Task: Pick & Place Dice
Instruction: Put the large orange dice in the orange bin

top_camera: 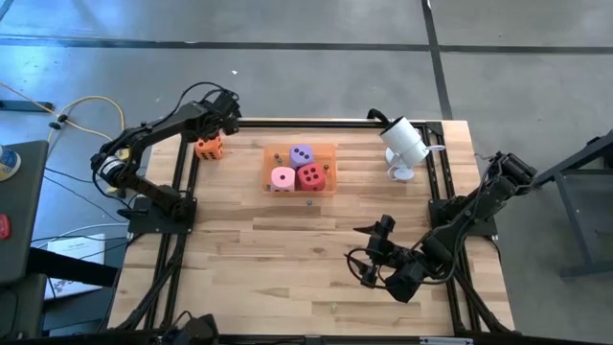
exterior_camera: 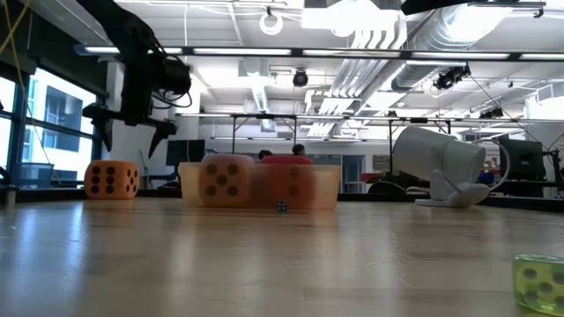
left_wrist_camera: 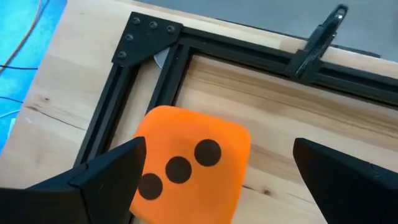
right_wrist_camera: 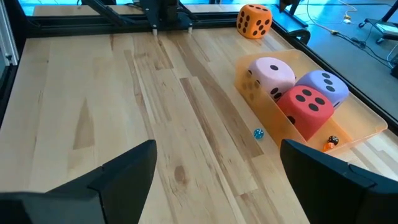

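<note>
- Wooden table (top_camera: 287,249) w/ black frame is seen, open workshop behind; tray (top_camera: 330,188) is used as landmark.
- Pink die (top_camera: 283,177), red die (top_camera: 310,175), purple die (top_camera: 301,154) are seen inside tray.
- Orange die (top_camera: 210,147) is left outside, well apart from tray, by frame corner.
- Left gripper (top_camera: 216,123) is held just above orange die, jaws spread wide, nothing gripped.
- Right gripper (top_camera: 372,251) is parked well apart from tray, near table's front; jaws open, empty.
- Die is judged light, soft foam, squashy; best taken across two opposite flat faces, mid-height.
- Small bits by tray can't be identified; die's contact w/ frame can't be told.
</note>
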`<action>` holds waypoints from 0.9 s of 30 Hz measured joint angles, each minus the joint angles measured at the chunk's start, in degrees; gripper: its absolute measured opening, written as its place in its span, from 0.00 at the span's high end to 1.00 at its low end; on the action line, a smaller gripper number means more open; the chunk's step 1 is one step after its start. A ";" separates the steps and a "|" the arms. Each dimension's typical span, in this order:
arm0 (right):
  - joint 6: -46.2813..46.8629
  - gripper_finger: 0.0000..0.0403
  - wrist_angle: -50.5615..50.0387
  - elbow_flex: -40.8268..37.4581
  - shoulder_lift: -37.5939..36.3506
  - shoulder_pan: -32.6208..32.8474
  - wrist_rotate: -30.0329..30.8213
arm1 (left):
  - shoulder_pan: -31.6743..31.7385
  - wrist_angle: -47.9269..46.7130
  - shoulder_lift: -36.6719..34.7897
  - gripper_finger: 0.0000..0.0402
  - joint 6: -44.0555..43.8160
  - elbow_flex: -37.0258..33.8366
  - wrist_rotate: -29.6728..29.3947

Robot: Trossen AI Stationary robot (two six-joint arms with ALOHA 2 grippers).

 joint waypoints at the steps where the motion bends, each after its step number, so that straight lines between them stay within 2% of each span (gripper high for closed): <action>1: 0.00 0.17 0.00 0.00 0.00 0.00 -0.02 | 0.00 0.01 0.44 0.01 0.08 0.00 -0.22; 17: 0.42 0.17 0.00 0.00 0.00 0.11 -0.36 | -1.81 -2.51 7.50 0.01 -1.07 -0.44 -10.73; 22: 1.65 0.17 0.00 0.00 0.00 0.11 -0.44 | -1.79 -2.88 7.73 0.01 -0.70 -0.42 -9.85; 27: 1.73 0.17 0.00 0.00 0.00 0.11 -0.48 | -0.85 -4.80 7.82 0.01 2.06 -0.50 -2.78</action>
